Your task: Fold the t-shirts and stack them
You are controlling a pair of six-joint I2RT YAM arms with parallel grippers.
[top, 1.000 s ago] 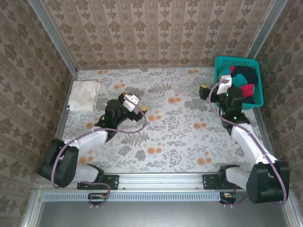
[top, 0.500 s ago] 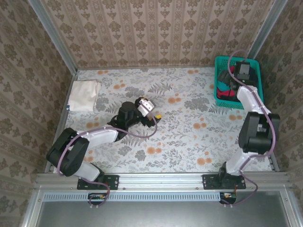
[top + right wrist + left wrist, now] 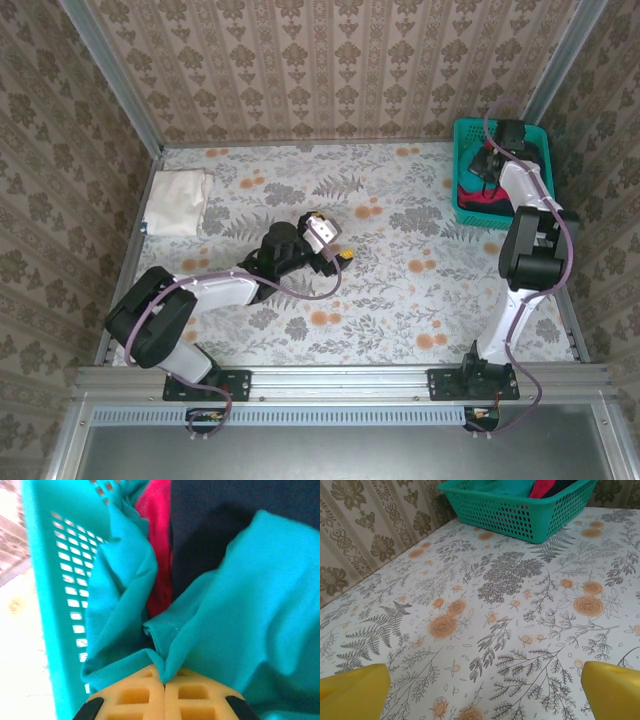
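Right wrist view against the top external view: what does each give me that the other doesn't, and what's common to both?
Right wrist: a close look at the right gripper shut on a pinched fold of the teal t-shirt, hem stitching visible. Top external: the folded cream-white t-shirt at the far left of the table, and the left gripper open over the table's middle. Both: the teal basket holding the red t-shirt and the dark navy t-shirt.

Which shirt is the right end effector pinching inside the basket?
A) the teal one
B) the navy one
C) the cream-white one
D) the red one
A: in the right wrist view the right end effector is shut on a fold of the teal shirt; the red shirt and navy shirt lie beyond it.
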